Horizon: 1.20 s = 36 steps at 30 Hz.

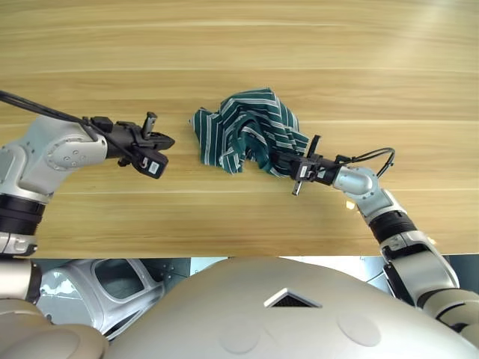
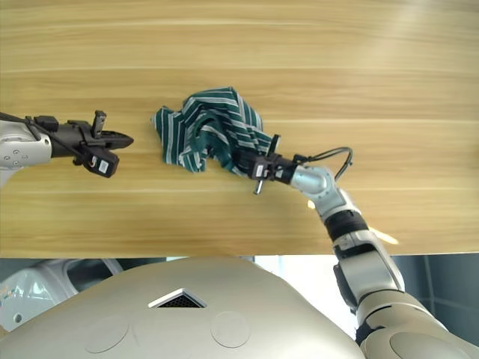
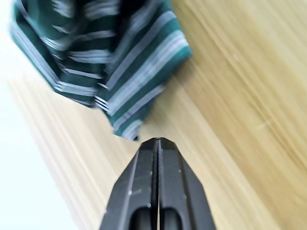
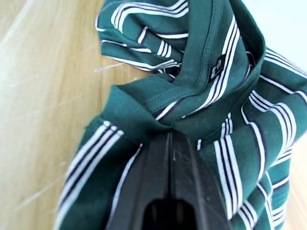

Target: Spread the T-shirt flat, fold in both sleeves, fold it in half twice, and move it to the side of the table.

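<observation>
Heap of crumpled cloth: green T-shirt [image 1: 247, 131] with white stripes, bunched up near the middle of the pale wooden worktop [image 1: 337, 60], nowhere spread flat. Lies with folds piled on one another, a small dark label [image 4: 218, 65] showing at the collar band, one striped edge trailing toward the robot's left.

Right claw [image 1: 283, 164] at the near right edge of the heap, fingers [image 4: 144, 191] pressed together and apparently clamped on a puckered fold of the T-shirt, the pinch itself half buried in the cloth. Arm stretched in from the right, low over the worktop, cable looping behind the wrist.

Left claw [image 1: 168, 141] to the left of the heap, near it but apart, pointing at the trailing edge. Fingers [image 3: 134, 191] together along their whole length, nothing held between them. Bare wood between the tips and the nearest stripe of cloth.
</observation>
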Each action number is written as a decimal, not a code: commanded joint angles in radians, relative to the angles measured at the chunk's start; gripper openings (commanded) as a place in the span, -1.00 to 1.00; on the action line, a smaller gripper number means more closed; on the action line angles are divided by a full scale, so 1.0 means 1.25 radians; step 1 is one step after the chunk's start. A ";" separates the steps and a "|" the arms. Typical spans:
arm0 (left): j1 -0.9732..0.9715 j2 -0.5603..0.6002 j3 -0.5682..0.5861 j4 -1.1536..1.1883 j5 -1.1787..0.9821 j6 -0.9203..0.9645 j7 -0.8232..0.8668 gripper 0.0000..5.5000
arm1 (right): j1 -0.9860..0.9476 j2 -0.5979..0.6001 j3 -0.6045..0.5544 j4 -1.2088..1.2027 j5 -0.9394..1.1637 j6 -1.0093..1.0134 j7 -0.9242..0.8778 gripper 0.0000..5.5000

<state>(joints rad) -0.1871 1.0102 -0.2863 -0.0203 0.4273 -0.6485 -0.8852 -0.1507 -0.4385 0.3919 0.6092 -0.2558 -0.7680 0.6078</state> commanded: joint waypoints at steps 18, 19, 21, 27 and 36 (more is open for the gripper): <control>-0.126 -0.180 -0.162 0.176 0.064 -0.040 -0.006 -1.00 | 0.011 0.002 0.047 0.022 -0.038 0.024 -0.007 -1.00; -0.131 -0.185 -0.168 0.189 0.072 -0.041 -0.004 -1.00 | 0.011 0.002 0.049 0.021 -0.040 0.025 -0.009 -1.00; -0.146 -0.196 -0.185 0.228 0.101 -0.045 0.003 -1.00 | 0.012 0.002 0.053 0.018 -0.041 0.026 -0.011 -1.00; -0.227 -0.247 -0.235 0.438 0.208 -0.053 0.090 -1.00 | 0.012 0.001 0.062 0.015 -0.044 0.031 -0.021 -1.00; -0.267 -0.175 -0.277 0.657 0.287 -0.087 0.226 -1.00 | 0.009 -0.033 0.038 0.013 -0.032 0.031 -0.025 -1.00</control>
<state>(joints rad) -0.5858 0.7381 -0.6019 0.7529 0.7422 -0.7576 -0.5794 -0.1612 -0.4456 0.4393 0.6028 -0.2658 -0.7671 0.5636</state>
